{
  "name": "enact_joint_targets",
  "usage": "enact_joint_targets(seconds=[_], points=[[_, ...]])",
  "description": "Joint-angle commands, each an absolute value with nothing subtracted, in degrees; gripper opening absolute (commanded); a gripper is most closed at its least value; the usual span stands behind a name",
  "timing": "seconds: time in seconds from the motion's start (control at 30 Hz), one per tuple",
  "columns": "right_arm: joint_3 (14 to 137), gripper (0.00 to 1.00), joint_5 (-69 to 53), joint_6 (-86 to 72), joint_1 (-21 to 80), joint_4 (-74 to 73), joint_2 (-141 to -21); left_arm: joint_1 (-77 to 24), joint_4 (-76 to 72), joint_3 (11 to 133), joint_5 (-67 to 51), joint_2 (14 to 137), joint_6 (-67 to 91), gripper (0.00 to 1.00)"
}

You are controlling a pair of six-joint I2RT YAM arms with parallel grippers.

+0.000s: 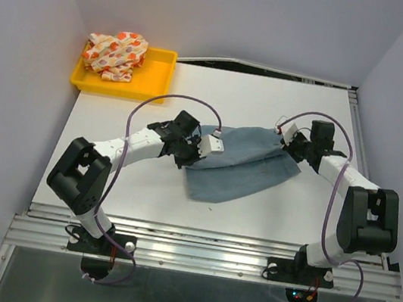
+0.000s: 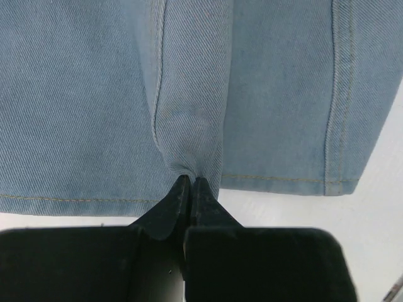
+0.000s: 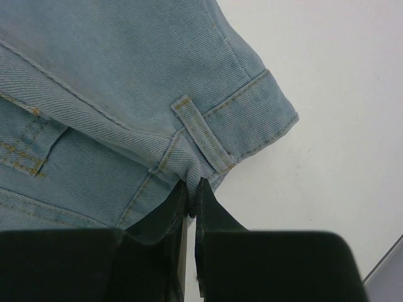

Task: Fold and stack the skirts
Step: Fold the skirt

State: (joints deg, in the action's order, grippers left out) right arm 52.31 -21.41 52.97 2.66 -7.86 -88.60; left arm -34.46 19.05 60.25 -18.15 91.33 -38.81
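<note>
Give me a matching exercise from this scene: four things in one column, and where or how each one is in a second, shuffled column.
Things
1. denim skirt
2. spotted skirt
3. left tool
4. right tool

Places or states
A. shut on denim beside a belt loop
B. crumpled in the yellow tray
C. lying on the white table between the arms
D. shut on denim at the stitched hem

Pairs: 1-C, 2-B, 3-D, 4-A

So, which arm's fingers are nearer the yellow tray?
Left. The left fingers hold the denim skirt on the tray side; the right fingers hold its opposite end, farther away.
</note>
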Motion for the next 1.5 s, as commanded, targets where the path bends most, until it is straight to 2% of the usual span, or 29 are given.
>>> enact_joint_targets(seconds=[0.0,0.3,0.5,0.7,0.77,0.8,0.83,0.87,0.97,1.07,1.1,1.23,1.33,1.47], points=[[52.73,0.01,-20.83,53.27,2.29,-0.62,-87.01,-34.19,16.79,59.94,-17.75,90.26,-31.21,0.0],[58.62,0.01,-20.39,51.33,2.29,-1.14,-85.89,-34.19,21.09,65.21,-17.22,87.64,-27.51,0.0],[54.06,0.01,-21.71,53.87,1.76,-2.11,-77.79,-36.64,25.57,63.73,-18.54,80.79,-27.25,0.0],[45.01,0.01,-22.5,58.79,0.36,-2.37,-70.76,-43.85,25.32,58.2,-18.11,77.87,-26.11,0.0],[42.2,0.13,-21.8,61.68,-0.18,-2.37,-70.14,-46.22,23.65,56.87,-17.76,78.13,-25.32,0.0],[39.84,0.23,-21.45,62.74,-0.18,-2.29,-70.22,-48.23,22.86,56.26,-17.14,78.92,-24.88,0.05],[38.68,0.3,-21.1,63.8,-0.18,-2.29,-70.22,-48.95,21.98,54.86,-16.7,79.8,-24.53,0.18],[37.8,0.53,-20.31,65.03,-0.18,-2.29,-70.14,-49.48,21.19,54.32,-16.7,80.59,-24.17,0.27],[35.51,0.99,-17.16,66.18,-0.18,-2.37,-67.51,-49.4,21.35,52.74,-16.0,83.06,-24.26,0.53],[34.11,1.0,-17.13,69.86,-3.15,-3.43,-62.15,-48.17,21.71,51.68,-15.29,77.81,-25.22,0.75],[33.84,1.0,-17.05,70.4,-3.16,-3.34,-59.79,-47.82,21.97,52.38,-15.47,76.65,-25.83,0.78],[37.07,1.0,-14.86,67.08,-5.7,-2.99,-62.29,-47.11,26.27,57.02,-17.58,74.44,-26.28,0.79],[47.52,0.99,-14.06,55.49,-5.71,-3.51,-69.13,-46.67,24.89,58.36,-17.4,75.05,-25.4,0.77],[66.94,0.84,-24.3,43.46,-5.71,-22.97,-79.94,-44.48,22.33,59.85,-17.31,81.36,-22.25,0.68]])
